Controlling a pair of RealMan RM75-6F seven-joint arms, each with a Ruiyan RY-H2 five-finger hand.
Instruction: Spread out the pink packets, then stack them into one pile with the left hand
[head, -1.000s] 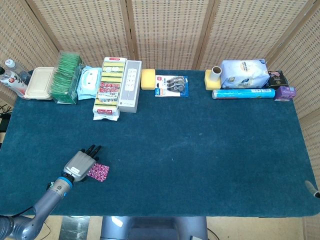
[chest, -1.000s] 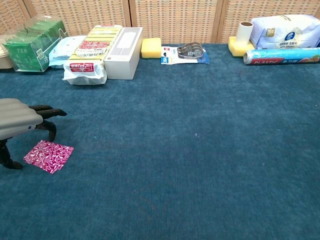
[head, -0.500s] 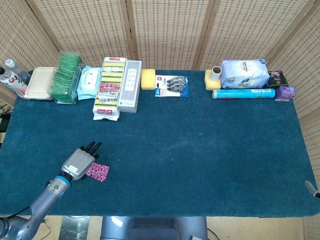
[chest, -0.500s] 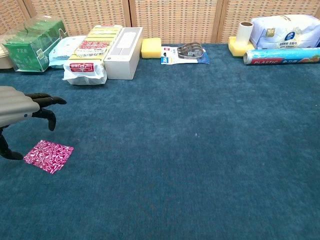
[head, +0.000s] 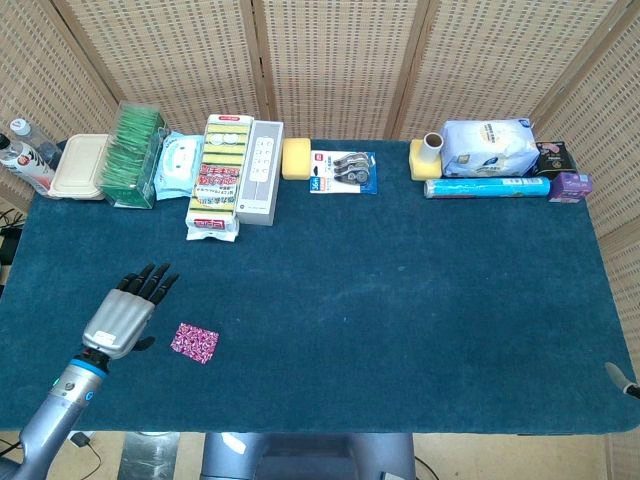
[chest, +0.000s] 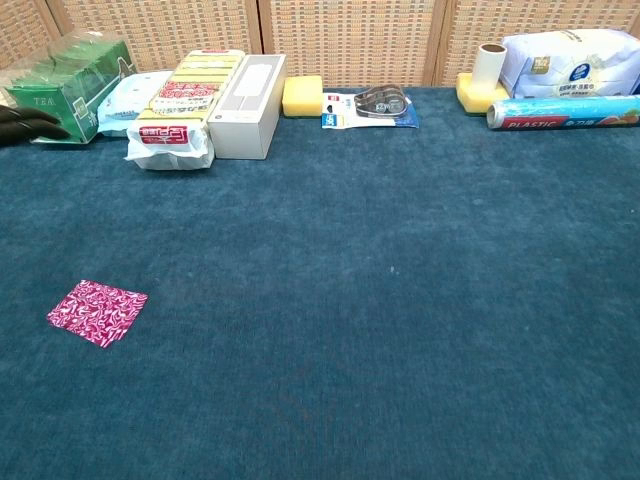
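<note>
A pile of pink patterned packets (head: 194, 342) lies flat on the blue cloth near the front left; the chest view shows the packets (chest: 97, 311) with slightly offset edges. My left hand (head: 125, 313) hovers to the left of the pile, apart from it, fingers stretched out and holding nothing. Only its dark fingertips (chest: 28, 125) show at the left edge of the chest view. Of my right hand only a sliver (head: 622, 379) shows at the right edge of the head view.
Along the far edge stand a green tea box (head: 133, 155), wet wipes (head: 178, 165), a sponge pack (head: 218, 175), a white box (head: 260, 171), a yellow sponge (head: 296, 158), tape dispensers (head: 344, 171), a blue roll (head: 486, 187) and a white bag (head: 487, 146).
My left hand lifted off the pink packets and drew back to the left and up, leaving the pile lying alone on the cloth.
</note>
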